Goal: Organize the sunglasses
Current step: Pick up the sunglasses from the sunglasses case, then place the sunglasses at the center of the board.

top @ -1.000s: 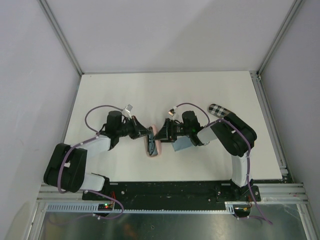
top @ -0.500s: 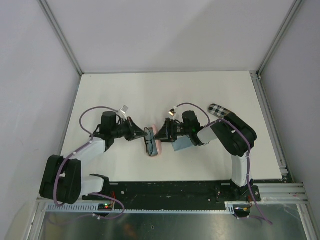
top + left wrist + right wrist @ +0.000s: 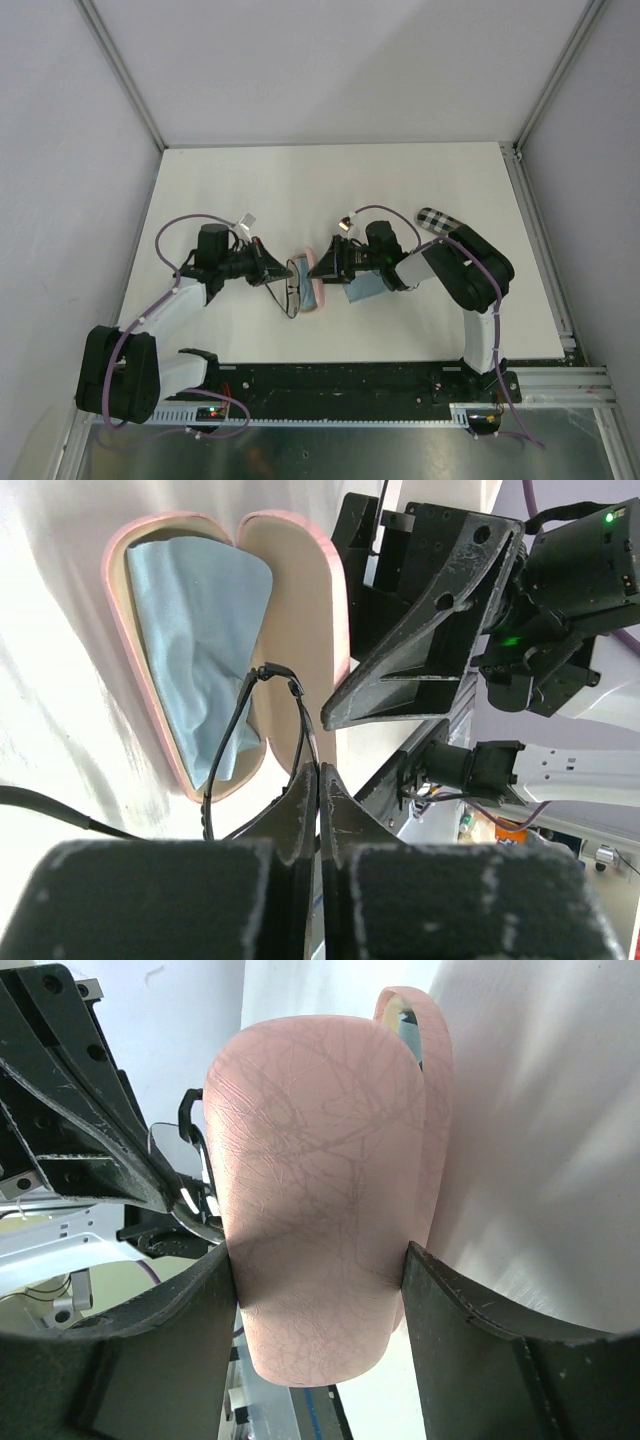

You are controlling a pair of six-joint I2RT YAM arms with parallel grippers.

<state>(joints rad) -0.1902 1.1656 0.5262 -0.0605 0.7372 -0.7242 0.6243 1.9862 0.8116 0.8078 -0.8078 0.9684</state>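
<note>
Two pincers meet at the open pink case (image 3: 320, 1210), one on each side of it. The left pincer (image 3: 320, 785) is clenched tight, its fingers pressed flat together on the thin frame of the dark wire sunglasses (image 3: 268, 669), beside one lens. Its own wrist view shows this pinch plainly. The overhead view gives only a thin dark loop hanging off the pincer tip, just left of the case. In the left wrist view the frame crosses the rim of the case's lower shell, over the light blue cloth (image 3: 195, 630) crumpled inside it. Whether wire and cloth touch cannot be told. That cloth inside the case shows best from the left wrist.

The right pincer (image 3: 318, 1260) stands partly spread and grasps the other half of the case, the lid, across its width, one finger on each long edge. Only the right wrist view shows this grip: the lid's pink, crackled outer skin fills the gap between the fingers, with the left pincer beyond the case.

From above, the case lies on the white counter (image 3: 300, 190) between the two arms. A second light blue piece (image 3: 362, 290) lies just right of the case, partly under the right arm. A black-and-white checkered case (image 3: 437, 222) lies well to the right of the pink case and farther back.
</note>
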